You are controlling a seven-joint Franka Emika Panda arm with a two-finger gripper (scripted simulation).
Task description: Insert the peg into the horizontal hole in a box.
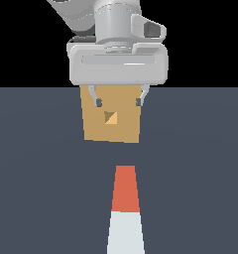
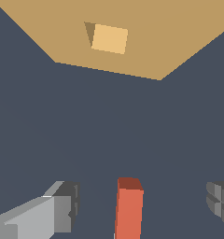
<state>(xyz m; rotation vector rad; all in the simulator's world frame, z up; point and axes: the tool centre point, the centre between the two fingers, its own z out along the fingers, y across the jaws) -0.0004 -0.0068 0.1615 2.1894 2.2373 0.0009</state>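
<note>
The peg (image 1: 125,211) lies flat on the dark floor, its orange-red half toward the box, its pale half nearest the exterior camera. The tan box (image 1: 111,115) stands beyond it, with the small square hole (image 1: 110,117) in the middle of its face. My gripper (image 1: 118,102) hangs open and empty in front of the box, above the floor. In the wrist view the orange-red end of the peg (image 2: 129,207) shows between my spread fingers (image 2: 62,207), with the box (image 2: 170,32) and its hole (image 2: 108,38) beyond. The gripper (image 2: 142,203) touches nothing.
The dark grey floor (image 1: 200,173) stretches around the peg and box. A black background fills the upper part of the exterior view. Nothing else is in view.
</note>
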